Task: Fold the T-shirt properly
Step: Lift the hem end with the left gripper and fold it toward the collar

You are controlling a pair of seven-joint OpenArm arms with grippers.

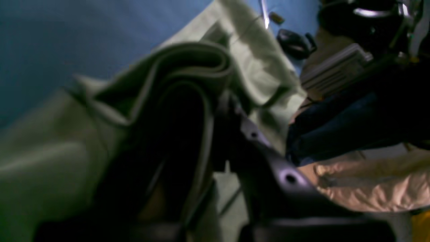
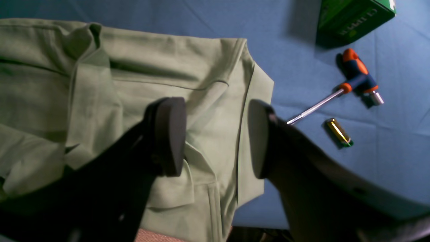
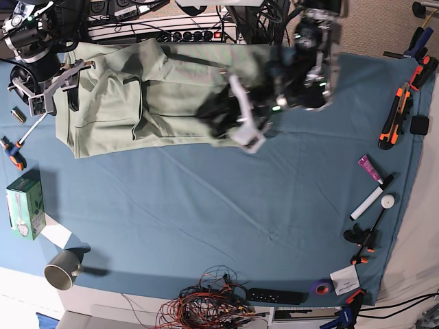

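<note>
A: Jaws first, then. The left gripper (image 1: pixel 215 111) is pinching tight on a thin bit of the T-shirt (image 3: pixel 130 103) — in its wrist view several layers of sage cloth are curling up over the dark fingers, and the picture is blurring, so the exact bite is hard to read.

B: And the other one?

A: The right gripper (image 2: pixel 216 137) is standing part open with nothing between the pads; it is hovering over the sleeve end of the shirt, one finger (image 2: pixel 169 134) above the cloth and the other near the hem edge. The pads are clear of the fabric.

B: Where is the shirt lying?

A: Along the far edge of the blue table cloth (image 3: pixel 226 219), stretching from the right gripper across to the left gripper in the base view. The left arm's end of it is bunching and lifting where it is gripped; the rest is lying fairly flat, with the collar and some creases showing.

B: So how far along are we?

A: Early to middle, I would judge. The body already looks doubled into a long band, but no tidy rectangle is forming yet — the sleeve end and the lifted end are both waiting to be brought over and smoothed.

B: Anything close by?

A: A screwdriver (image 2: pixel 349 87) with an orange and blue handle and a green box (image 2: pixel 352 18) are sitting on the cloth near the sleeve, apart from the shirt.
</note>
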